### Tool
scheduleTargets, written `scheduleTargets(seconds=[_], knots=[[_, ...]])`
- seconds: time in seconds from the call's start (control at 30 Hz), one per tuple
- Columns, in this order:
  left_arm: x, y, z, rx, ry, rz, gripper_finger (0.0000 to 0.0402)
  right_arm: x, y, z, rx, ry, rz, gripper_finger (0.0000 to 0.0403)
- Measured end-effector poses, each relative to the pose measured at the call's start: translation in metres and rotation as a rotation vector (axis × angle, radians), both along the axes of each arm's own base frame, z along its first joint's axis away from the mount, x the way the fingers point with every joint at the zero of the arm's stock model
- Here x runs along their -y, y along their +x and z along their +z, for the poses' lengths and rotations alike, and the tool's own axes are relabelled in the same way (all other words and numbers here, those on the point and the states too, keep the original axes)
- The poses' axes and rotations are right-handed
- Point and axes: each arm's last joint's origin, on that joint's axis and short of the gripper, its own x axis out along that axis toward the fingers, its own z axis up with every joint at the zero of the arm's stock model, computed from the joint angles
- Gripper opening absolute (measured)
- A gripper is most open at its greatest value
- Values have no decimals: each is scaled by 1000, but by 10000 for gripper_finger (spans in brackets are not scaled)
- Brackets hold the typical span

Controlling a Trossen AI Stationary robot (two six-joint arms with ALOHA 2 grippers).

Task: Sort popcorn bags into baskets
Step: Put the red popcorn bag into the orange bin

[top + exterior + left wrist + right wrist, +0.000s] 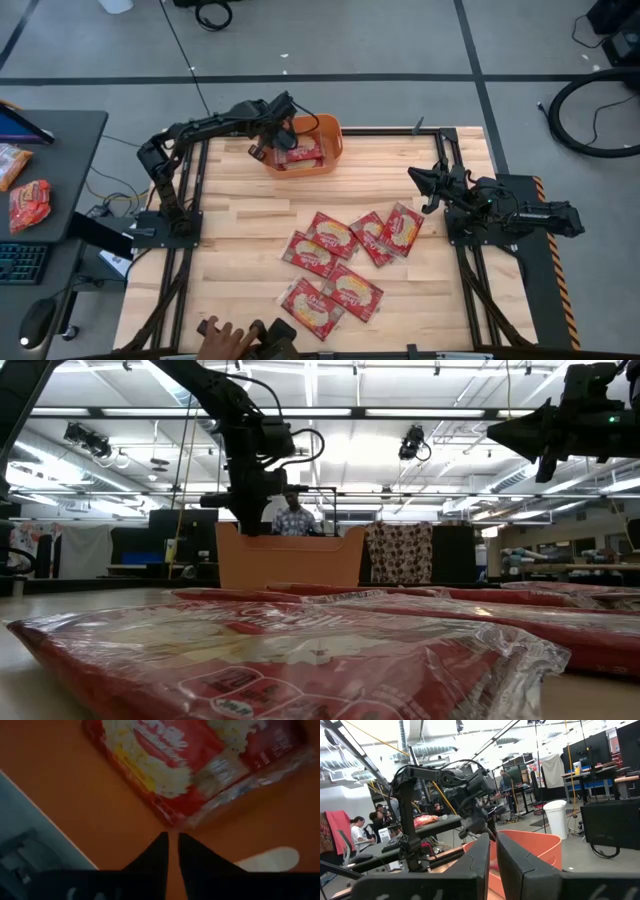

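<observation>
The orange basket stands at the table's far side, left of centre, and shows in the low view. Two red popcorn bags lie inside it. My left gripper reaches down into the basket with its fingers shut, just off one bag's clear sealed edge. Several more popcorn bags lie flat and overlapping in the middle and near part of the table. My right gripper hangs shut above the table's right side, away from the bags.
A person's hand rests at the near table edge, close to the nearest bag. A side desk to the left carries other packets. Bare wood lies between the basket and the pile.
</observation>
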Motion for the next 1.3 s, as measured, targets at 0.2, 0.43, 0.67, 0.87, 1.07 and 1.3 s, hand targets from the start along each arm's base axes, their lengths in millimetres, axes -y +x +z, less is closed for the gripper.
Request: scheduleTargets(seconds=[0.2, 0.43, 0.67, 0.87, 1.07, 1.3], knots=[[19, 11, 20, 78, 54, 28, 116, 0, 0, 0, 0, 0, 0, 39], [77, 55, 28, 392, -82, 152, 143, 0, 0, 0, 0, 0, 0, 39], [149, 98, 11, 531, -218, 153, 175, 0, 0, 0, 3, 0, 0, 39], [198, 109, 0, 535, -306, 180, 187, 0, 0, 1, 8, -1, 0, 39], [243, 112, -20, 485, -263, 220, 188, 0, 0, 0, 3, -1, 0, 39], [298, 114, -50, 461, -201, 238, 188, 0, 0, 0, 2, 0, 2, 39]])
